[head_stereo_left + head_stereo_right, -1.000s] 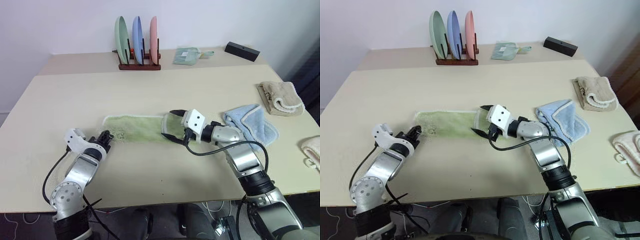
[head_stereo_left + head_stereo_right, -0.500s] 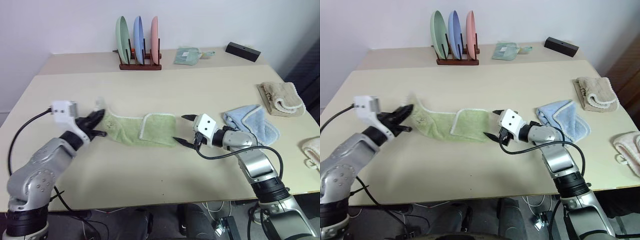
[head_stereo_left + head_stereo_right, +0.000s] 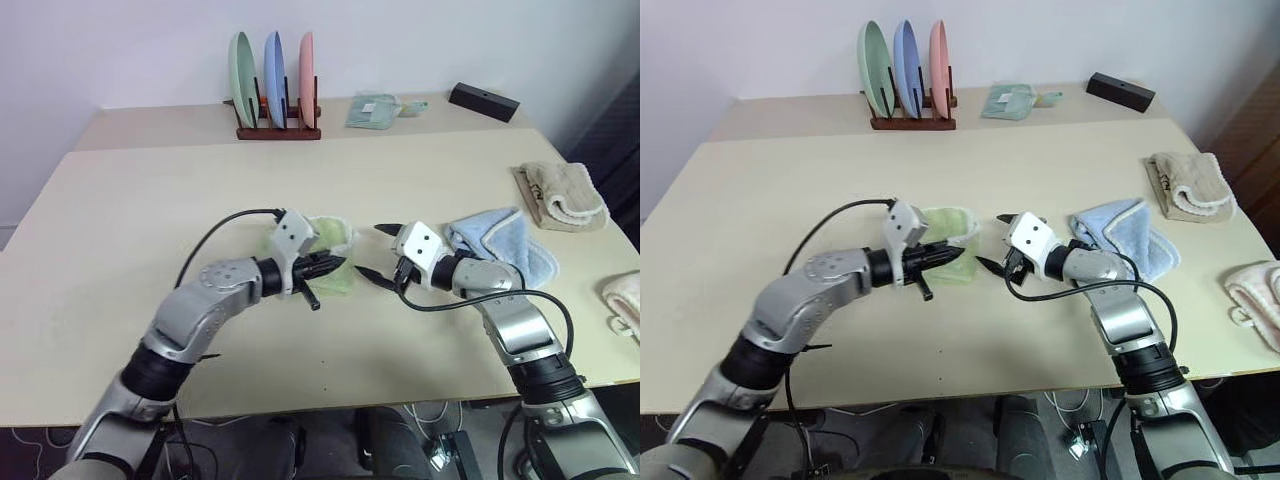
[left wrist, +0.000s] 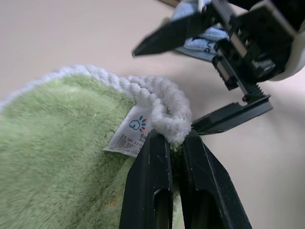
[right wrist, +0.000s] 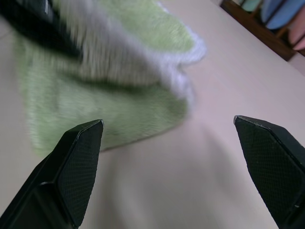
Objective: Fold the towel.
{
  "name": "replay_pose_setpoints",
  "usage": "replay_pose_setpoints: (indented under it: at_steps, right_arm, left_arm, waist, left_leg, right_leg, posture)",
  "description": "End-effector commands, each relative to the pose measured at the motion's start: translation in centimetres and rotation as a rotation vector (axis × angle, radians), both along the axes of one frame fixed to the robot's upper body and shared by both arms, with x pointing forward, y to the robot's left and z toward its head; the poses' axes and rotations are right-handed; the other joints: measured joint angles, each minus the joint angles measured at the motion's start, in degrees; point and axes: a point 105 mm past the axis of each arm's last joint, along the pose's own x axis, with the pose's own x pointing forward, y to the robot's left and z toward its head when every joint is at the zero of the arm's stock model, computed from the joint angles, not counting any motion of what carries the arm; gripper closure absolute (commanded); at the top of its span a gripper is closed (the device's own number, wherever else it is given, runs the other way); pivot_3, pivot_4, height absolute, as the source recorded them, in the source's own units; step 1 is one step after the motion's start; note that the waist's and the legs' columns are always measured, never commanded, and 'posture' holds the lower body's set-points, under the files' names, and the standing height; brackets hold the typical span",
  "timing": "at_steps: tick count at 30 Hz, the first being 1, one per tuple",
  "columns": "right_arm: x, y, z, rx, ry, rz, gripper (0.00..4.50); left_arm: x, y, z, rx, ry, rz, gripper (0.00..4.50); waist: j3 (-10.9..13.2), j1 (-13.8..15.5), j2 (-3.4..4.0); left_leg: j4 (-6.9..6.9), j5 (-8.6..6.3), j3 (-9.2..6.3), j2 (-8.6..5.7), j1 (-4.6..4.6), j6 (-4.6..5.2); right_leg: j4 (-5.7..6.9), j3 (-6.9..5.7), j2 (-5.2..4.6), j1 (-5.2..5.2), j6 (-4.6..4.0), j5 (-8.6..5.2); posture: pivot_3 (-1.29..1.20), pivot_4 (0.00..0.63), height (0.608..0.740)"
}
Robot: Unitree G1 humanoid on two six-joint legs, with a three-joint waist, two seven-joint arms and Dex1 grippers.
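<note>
So basically the left gripper (image 3: 330, 264) has its two black fingers pinched tight on the white-edged corner of the green towel (image 3: 328, 232), right by the little printed label (image 4: 131, 133), and I'd guess it's holding that corner over the rest of the cloth so one end lands on the other for the fold. That would explain why the towel sits as a doubled-up bundle around the middle of the desk (image 3: 150, 200), a bit toward the near edge, instead of lying flat. The right gripper (image 3: 376, 250) hangs just beside the bundle on its right with its jaws spread wide and nothing between them, pointing at the towel, probably waiting to pin or take the edge. Counting stuff: one green towel in play, one light blue towel (image 3: 505, 245) bunched up behind the right gripper, one beige towel (image 3: 562, 195) folded near the right edge, and another pale cloth (image 3: 625, 298) poking in at the right edge closer to the near side. Along the far edge there's one wooden rack (image 3: 279, 130) with three plates standing in it (green, blue, pink), one small greenish dustpan-like thing with a handle, and one black box (image 3: 483, 101) toward the far right corner.
</note>
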Motion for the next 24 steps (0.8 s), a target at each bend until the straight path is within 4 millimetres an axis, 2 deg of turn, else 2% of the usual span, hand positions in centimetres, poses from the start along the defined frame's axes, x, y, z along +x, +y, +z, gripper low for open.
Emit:
replay_pose_setpoints:
  at_steps: [1,4,10,12,14,17,19,22,23,24]
  right_arm:
    - [0.1,-0.6,0.9,0.003,-0.039,-0.024,0.00]
    - [0.1,-0.7,0.8,-0.003,-0.039,-0.030,0.00]
    - [0.5,-0.8,0.9,-0.010,-0.043,-0.036,0.00]
    - [0.6,-1.1,1.1,-0.012,-0.042,-0.032,0.00]
    - [0.9,-1.6,1.2,-0.015,-0.039,-0.040,0.53]
    - [1.5,-2.5,1.6,-0.047,-0.056,-0.071,1.79]
    - [2.1,-2.6,2.5,-0.012,-0.072,-0.090,2.90]
    - [2.6,-1.4,4.8,0.128,-0.086,-0.084,4.42]
    - [2.4,-0.6,5.5,0.183,-0.072,-0.062,4.50]
    - [2.3,-0.1,5.9,0.217,-0.060,-0.047,4.50]
  left_arm:
    - [-0.3,-0.1,0.1,0.032,-0.033,-0.033,4.25]
    - [-0.3,0.4,0.7,-0.015,-0.021,-0.026,3.47]
    - [-0.7,2.3,2.6,-0.043,-0.120,-0.003,0.59]
    - [-0.8,3.3,2.8,-0.035,-0.137,0.032,0.59]
    - [-0.8,4.5,3.4,-0.049,-0.173,0.078,0.54]
    - [-0.3,6.3,5.0,-0.124,-0.236,0.178,1.44]
    - [0.8,7.9,5.4,-0.137,-0.253,0.286,2.46]
    - [3.0,10.9,5.3,-0.067,-0.300,0.484,4.00]
    - [3.4,11.4,5.1,-0.069,-0.290,0.512,4.48]
    - [3.6,11.7,5.1,-0.075,-0.278,0.523,4.48]
  waist:
    - [0.00,-0.03,0.00]
    - [0.00,0.03,0.00]
    - [0.00,0.04,0.00]
    - [0.00,0.05,0.00]
    - [0.00,-0.02,0.01]
    - [0.00,0.08,0.01]
    - [0.00,0.10,0.01]
    - [0.00,0.06,0.00]
    - [0.00,-0.03,0.00]
    - [0.00,-0.10,0.00]
  left_leg:
    - [-0.01,0.00,0.00,0.01,0.00,0.00]
    - [0.00,0.00,0.00,0.01,0.00,0.00]
    - [0.00,0.00,0.00,0.02,0.01,0.00]
    - [0.00,0.00,0.00,0.01,0.00,0.00]
    - [0.00,0.00,0.00,0.02,0.00,0.00]
    - [0.00,0.00,0.00,0.02,0.00,0.00]
    - [0.01,0.00,0.00,0.02,0.01,0.00]
    - [0.01,0.00,0.00,0.02,0.02,-0.01]
    - [0.01,0.01,0.00,0.02,0.02,-0.01]
    - [0.01,0.01,0.00,0.05,0.03,-0.02]
  right_leg:
    - [0.00,0.00,0.00,-0.01,0.00,0.00]
    - [0.01,0.00,0.00,-0.01,0.00,0.00]
    - [0.01,0.00,0.01,-0.01,0.00,0.00]
    - [0.01,0.00,0.00,-0.01,0.00,0.00]
    - [0.00,0.00,0.00,-0.01,0.00,0.00]
    - [0.01,0.00,0.01,-0.01,0.00,0.00]
    - [0.01,0.00,0.00,0.01,-0.01,0.00]
    - [0.01,0.00,0.00,0.00,-0.01,0.01]
    - [0.01,0.00,0.01,0.00,-0.02,0.01]
    - [0.01,0.00,0.04,0.00,-0.04,0.03]
  posture:
    - [0.00,0.150,0.726]
    - [0.00,0.150,0.726]
    - [0.00,0.150,0.726]
    - [0.00,0.150,0.726]
    - [0.00,0.150,0.726]
    - [0.00,0.150,0.726]
    - [0.00,0.150,0.726]
    - [0.00,0.150,0.726]
    - [0.00,0.150,0.726]
    - [0.00,0.150,0.726]
